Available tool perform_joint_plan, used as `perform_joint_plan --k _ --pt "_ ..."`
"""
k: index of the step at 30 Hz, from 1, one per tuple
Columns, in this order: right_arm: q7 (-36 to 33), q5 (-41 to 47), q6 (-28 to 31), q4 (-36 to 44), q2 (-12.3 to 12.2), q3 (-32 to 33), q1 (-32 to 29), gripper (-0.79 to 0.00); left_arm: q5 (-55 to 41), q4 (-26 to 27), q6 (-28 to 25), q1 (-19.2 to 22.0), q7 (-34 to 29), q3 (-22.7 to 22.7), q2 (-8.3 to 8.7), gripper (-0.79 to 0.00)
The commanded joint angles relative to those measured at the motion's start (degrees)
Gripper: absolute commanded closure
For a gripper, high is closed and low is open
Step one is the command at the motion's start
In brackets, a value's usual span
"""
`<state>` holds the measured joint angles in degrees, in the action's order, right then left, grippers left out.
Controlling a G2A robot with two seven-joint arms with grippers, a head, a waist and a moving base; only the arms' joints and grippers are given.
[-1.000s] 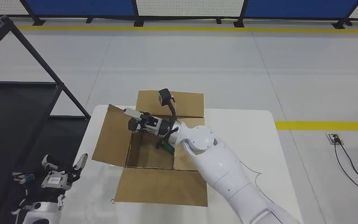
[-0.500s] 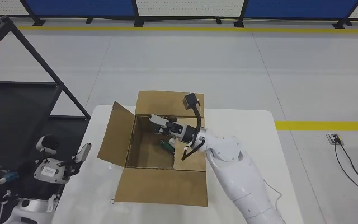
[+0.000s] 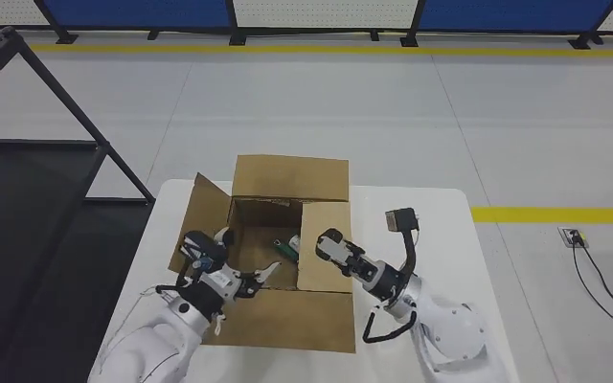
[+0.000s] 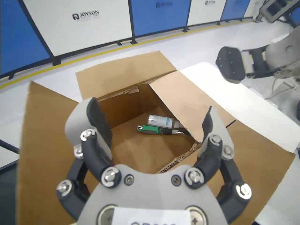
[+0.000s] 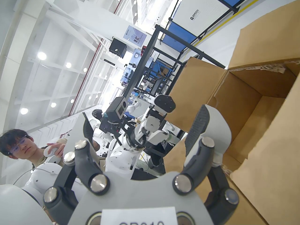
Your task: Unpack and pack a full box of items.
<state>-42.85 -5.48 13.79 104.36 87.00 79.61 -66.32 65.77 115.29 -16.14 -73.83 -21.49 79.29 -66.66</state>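
Bottle (image 4: 161, 121) and green tool (image 4: 150, 129) are laid side by side at the right of the box (image 3: 287, 177) floor, beyond the left gripper (image 4: 152, 108), whose fingers are spread. Their long axes run roughly the way its fingers close. The right gripper (image 3: 330, 244), spread too, is near a flap (image 3: 326, 215).

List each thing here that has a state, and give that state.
cardboard box: open, upright, one side flap leaning inward.
bottle: lying on its side on the box floor.
green-handled tool: lying flat beside the bottle.
left gripper: open, empty.
right gripper: open, empty.
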Motion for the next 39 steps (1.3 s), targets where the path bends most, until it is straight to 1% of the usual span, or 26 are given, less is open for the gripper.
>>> perform_joint_plan --k 1,10,11,12,13,14,16,19,21,25,27,29,30,32,34,39 --pt "0.4 -0.1 -1.0 0.9 -0.3 0.6 -1.4 -0.785 0.7 -2.0 0.3 1.6 -0.6 -1.8 -0.15 -0.785" --pt "0.4 -0.1 -1.0 0.9 -0.3 0.6 -1.4 -0.785 0.7 -2.0 0.3 1.6 -0.6 -1.8 -0.15 -0.785" --pt "0.4 -0.1 -1.0 0.9 -0.3 0.6 -1.4 -0.785 -0.1 -2.3 0.5 1.4 -0.6 -1.9 -0.18 -0.785" --pt "2.2 -1.2 -1.3 0.9 -0.3 1.0 -1.6 -0.785 -2.1 -2.7 1.0 1.2 -0.6 -1.9 -0.29 -0.785" --pt "4.0 -3.7 -2.2 0.9 -0.3 0.7 -1.8 -0.785 -4.8 -3.2 1.7 1.4 -1.1 -2.1 -0.44 -0.785" --pt "3.9 -4.1 -2.2 1.1 -0.3 -0.4 -1.8 -0.785 -7.4 -4.0 2.0 2.0 -2.2 -2.5 -0.57 -0.785" --pt "3.0 -4.1 -1.0 0.9 -0.5 -1.0 -1.7 -0.785 -12.3 -5.9 3.1 3.7 -5.2 -4.0 -0.92 -0.785" --pt "2.0 -4.1 0.7 1.0 -0.9 -0.9 -2.4 -0.785 -20.8 -9.3 4.2 7.4 -10.7 -6.5 -1.52 -0.785" --pt "1.8 -4.0 1.5 1.4 -1.2 -0.5 -3.3 -0.785 -24.3 -11.4 4.9 10.0 -14.4 -7.9 -1.80 -0.785" --pt "1.7 -3.6 2.7 2.2 -1.8 0.5 -5.3 -0.785 -33.9 -16.8 9.9 14.6 -19.6 -9.4 -2.56 -0.785" --pt "2.0 -3.3 3.3 2.6 -2.0 1.2 -6.2 -0.785 -37.9 -19.3 12.2 16.6 -21.0 -10.1 -2.96 -0.785" --pt "2.3 -2.9 3.8 2.9 -2.2 1.7 -7.0 -0.785 -41.3 -21.4 13.2 18.0 -22.0 -10.6 -3.25 -0.785" --pt "2.4 -2.6 4.1 3.1 -2.4 2.0 -7.6 -0.785 -44.8 -22.9 13.4 19.0 -23.1 -10.9 -3.49 -0.785" --pt "2.4 -2.4 4.6 3.5 -2.6 2.5 -8.2 -0.785 -47.4 -24.5 13.1 20.2 -24.0 -11.3 -3.69 -0.785" --pt "2.8 -1.8 5.3 3.9 -2.9 2.8 -9.0 -0.785 -52.0 -26.8 12.7 21.7 -25.4 -11.9 -4.03 -0.785" --pt "2.8 -0.7 6.6 4.2 -3.4 3.5 -10.0 -0.785 -56.2 -30.9 12.6 24.6 -25.8 -13.6 -4.66 -0.785"
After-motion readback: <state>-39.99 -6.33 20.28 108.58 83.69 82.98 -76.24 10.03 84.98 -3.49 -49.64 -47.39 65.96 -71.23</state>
